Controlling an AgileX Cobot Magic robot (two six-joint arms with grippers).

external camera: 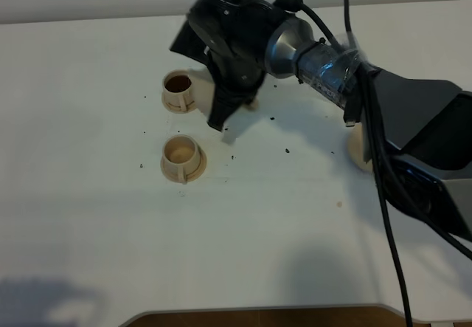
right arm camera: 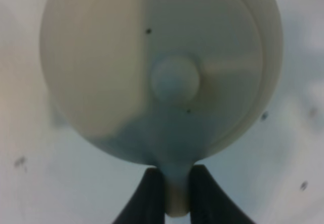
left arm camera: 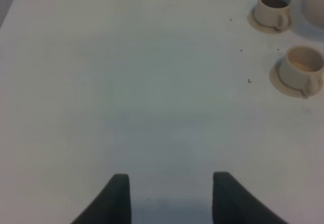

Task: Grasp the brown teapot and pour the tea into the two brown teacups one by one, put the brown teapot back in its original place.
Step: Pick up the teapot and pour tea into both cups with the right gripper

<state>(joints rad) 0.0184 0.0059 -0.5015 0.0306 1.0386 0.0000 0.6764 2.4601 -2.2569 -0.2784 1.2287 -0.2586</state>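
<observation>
At far left, the left gripper [left arm camera: 171, 176] hangs over a bare stretch of the white table [external camera: 88, 216], its two dark fingers spread partly apart and touching nothing. To its right stand the two brown teacups, one behind the other and a little apart. The far cup [external camera: 179, 92] shows a dark inside, while the near cup [external camera: 181, 159] looks pale within. Dark specks [external camera: 285, 150] dot the tabletop around them.

Right of the cups, the right arm [external camera: 317, 61] reaches across the middle of the table. The right gripper [right arm camera: 177, 171] is pressed almost fully together, pinching the small handle of the brown teapot [right arm camera: 126, 72] between its fingers [right arm camera: 147, 198]. The wrist camera looks straight onto the pot's round lid and knob [right arm camera: 174, 80]. From overhead the teapot sits just right of the far cup, almost wholly hidden beneath the gripper. Whether it rests on the table or hangs clear cannot be told.

Farther right, the tan round coaster [external camera: 358, 153] lies well apart from the teapot, partly covered by the arm and its cables.
</observation>
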